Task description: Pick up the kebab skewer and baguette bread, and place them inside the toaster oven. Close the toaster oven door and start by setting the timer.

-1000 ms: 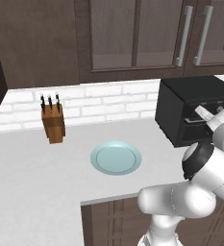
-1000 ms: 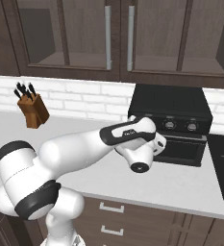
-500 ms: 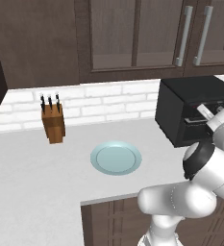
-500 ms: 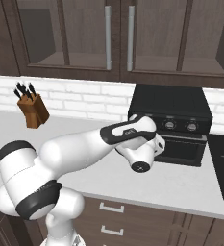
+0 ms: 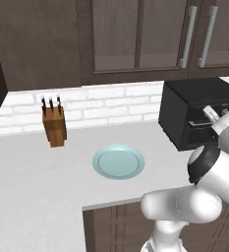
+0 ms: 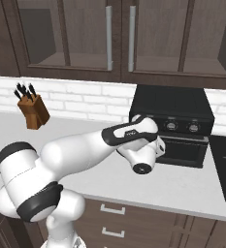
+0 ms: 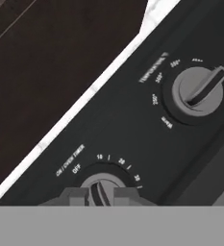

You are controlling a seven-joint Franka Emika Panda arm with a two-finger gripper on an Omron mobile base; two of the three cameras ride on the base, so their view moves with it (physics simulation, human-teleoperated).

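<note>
End effector (image 7: pixel 101 194) pinched narrow on timer knob (image 7: pixel 100 188) | temperature knob (image 7: pixel 198 91) beyond it | tip: rotate squarely about the axis, without slipping.

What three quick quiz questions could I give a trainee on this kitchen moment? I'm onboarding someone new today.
1. True or false: the toaster oven door is closed.
2. Which knob is the gripper shut on: A) timer knob, B) temperature knob?
3. What stands on the counter left of the plate?

Key: 1 true. 2 A. 3 the knife block.
</note>
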